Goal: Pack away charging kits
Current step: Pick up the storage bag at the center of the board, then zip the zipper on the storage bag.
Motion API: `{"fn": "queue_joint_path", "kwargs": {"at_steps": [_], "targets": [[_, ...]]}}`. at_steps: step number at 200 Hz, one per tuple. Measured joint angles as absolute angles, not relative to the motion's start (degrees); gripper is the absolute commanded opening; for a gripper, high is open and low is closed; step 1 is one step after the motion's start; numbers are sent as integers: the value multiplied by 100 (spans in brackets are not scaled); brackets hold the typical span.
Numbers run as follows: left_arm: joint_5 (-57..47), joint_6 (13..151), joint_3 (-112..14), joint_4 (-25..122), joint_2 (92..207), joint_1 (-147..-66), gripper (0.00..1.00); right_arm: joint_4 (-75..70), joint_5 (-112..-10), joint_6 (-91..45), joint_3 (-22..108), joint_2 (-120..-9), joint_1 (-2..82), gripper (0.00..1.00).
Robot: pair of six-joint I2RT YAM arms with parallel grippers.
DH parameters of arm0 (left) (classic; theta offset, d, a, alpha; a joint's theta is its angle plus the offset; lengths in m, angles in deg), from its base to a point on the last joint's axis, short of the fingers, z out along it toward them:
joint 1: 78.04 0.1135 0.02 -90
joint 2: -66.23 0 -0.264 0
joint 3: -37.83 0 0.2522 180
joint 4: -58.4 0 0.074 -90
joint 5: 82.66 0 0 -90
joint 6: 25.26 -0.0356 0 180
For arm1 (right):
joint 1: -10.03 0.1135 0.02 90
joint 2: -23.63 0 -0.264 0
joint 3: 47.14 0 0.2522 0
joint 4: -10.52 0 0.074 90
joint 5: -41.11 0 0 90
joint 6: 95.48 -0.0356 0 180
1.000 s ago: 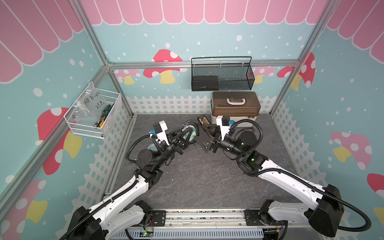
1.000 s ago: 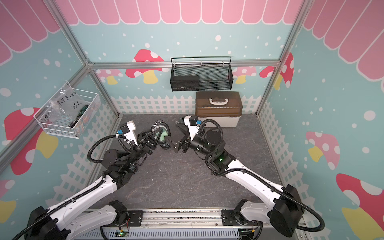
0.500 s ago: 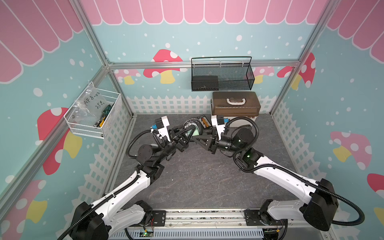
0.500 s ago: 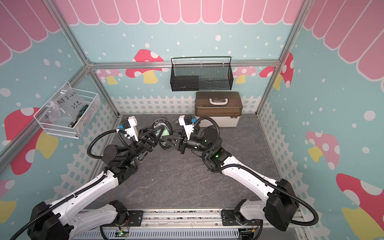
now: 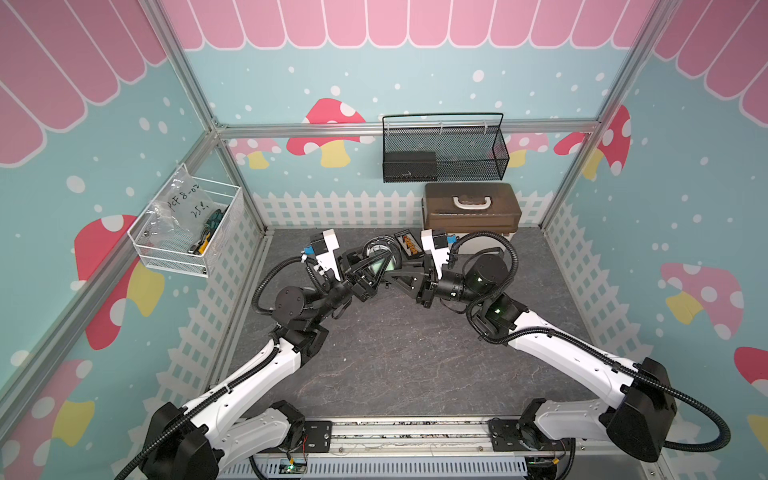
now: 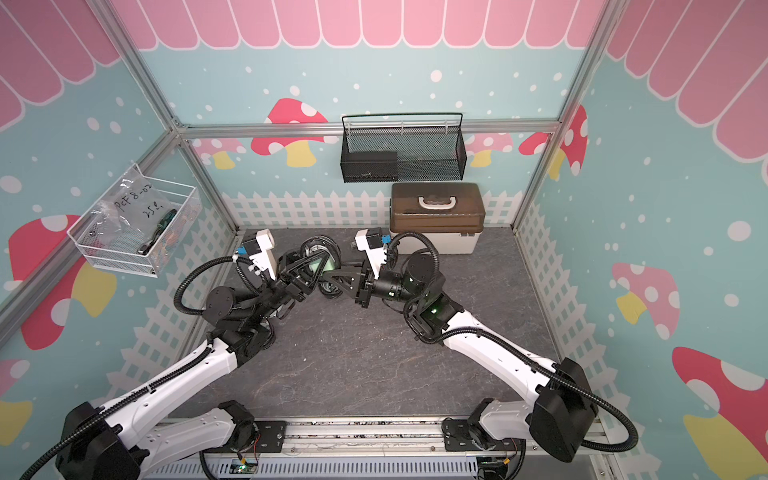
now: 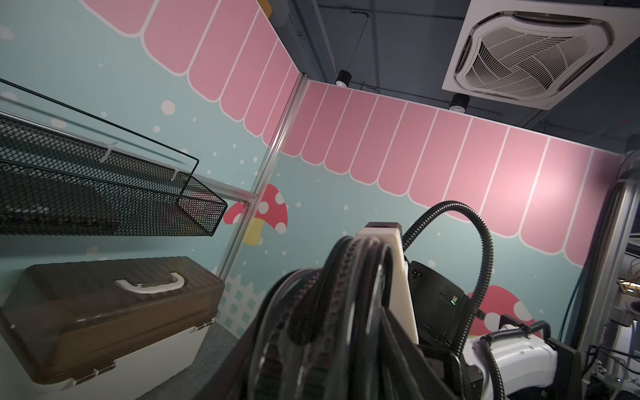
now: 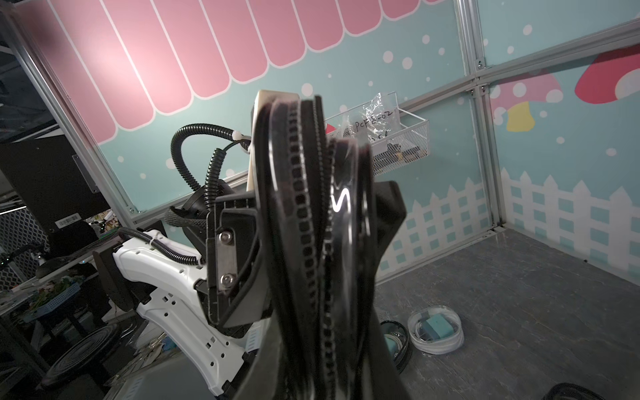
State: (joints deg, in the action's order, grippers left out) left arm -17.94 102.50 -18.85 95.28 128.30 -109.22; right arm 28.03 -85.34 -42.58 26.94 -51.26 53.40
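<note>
Left arm (image 5: 257,374) and right arm (image 5: 561,353) angle inward toward far centre; left pincer (image 5: 380,266) and right pincer (image 5: 395,277) meet tip to tip, the right clamped.

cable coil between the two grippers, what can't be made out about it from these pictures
The cable coil: its plug and ends, in both wrist views, are lost in blurred loops against the lens.
Which of left gripper and right gripper clamps it: in both top views, their frames overlap the coil.
A dark ring on the floor: in the right wrist view, it is partly hidden behind the coil.
</note>
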Motion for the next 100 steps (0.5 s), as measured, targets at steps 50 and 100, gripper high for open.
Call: {"fn": "queue_joint_path", "kwargs": {"at_steps": [50, 100], "targets": [[-1906, 10169, -2210, 9305, 12889, -10878, 36, 2250, -8676, -4068, 3155, -5190, 5251, 0], [-2065, 9927, -2370, 8778, 13059, -10812, 47, 1979, -8919, -3974, 3229, -5329, 5043, 0]]}}
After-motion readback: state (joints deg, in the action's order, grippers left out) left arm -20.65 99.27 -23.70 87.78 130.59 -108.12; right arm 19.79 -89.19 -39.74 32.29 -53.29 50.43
